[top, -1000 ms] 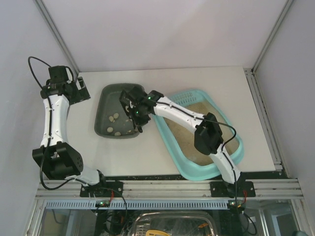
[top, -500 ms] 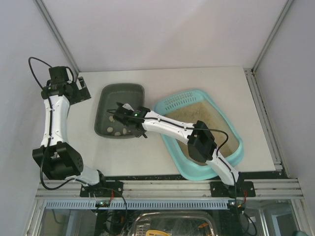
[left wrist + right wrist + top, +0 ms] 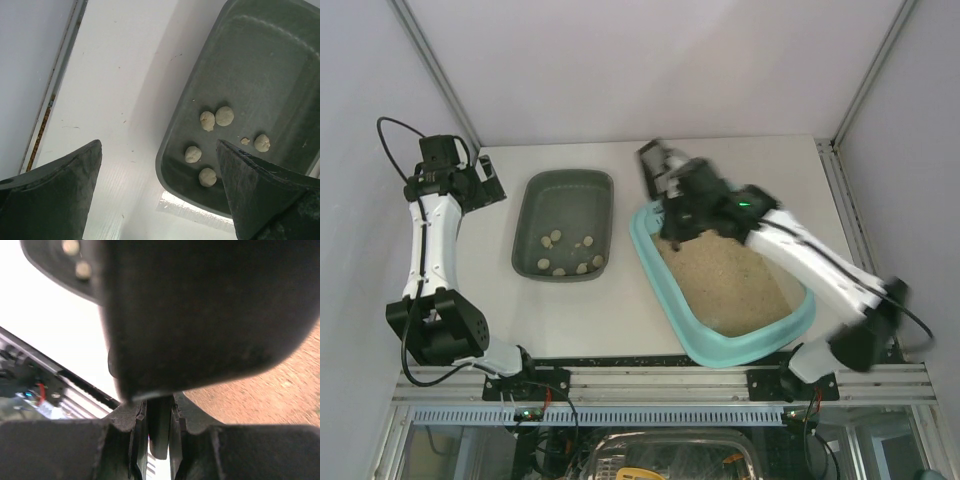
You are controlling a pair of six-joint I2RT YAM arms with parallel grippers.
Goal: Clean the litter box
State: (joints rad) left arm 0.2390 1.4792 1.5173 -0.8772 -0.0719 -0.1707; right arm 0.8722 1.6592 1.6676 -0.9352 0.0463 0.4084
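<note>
The turquoise litter box (image 3: 752, 346) lies at the table's right, tan litter (image 3: 725, 275) inside it. My right gripper (image 3: 676, 200) hovers, blurred, over the box's far left end, shut on the handle of a dark scoop (image 3: 655, 166). In the right wrist view the scoop's handle (image 3: 160, 432) sits between the shut jaws of the right gripper (image 3: 160, 437), the scoop's dark body (image 3: 210, 310) fills the top, and litter (image 3: 270, 390) shows at the right. The arm hides the box's grille. My left gripper (image 3: 486, 186) stays open and empty at the far left.
A dark grey-green tray (image 3: 566, 192) with several pale clumps (image 3: 570, 252) lies left of the litter box. The left wrist view shows that tray's corner (image 3: 172, 150) and clumps (image 3: 215, 119) beyond the open left gripper (image 3: 160, 192). White walls enclose the table.
My right arm has swung with the scoop from over the grey-green tray to the right and back, over the litter box's far end. The left arm has not moved.
</note>
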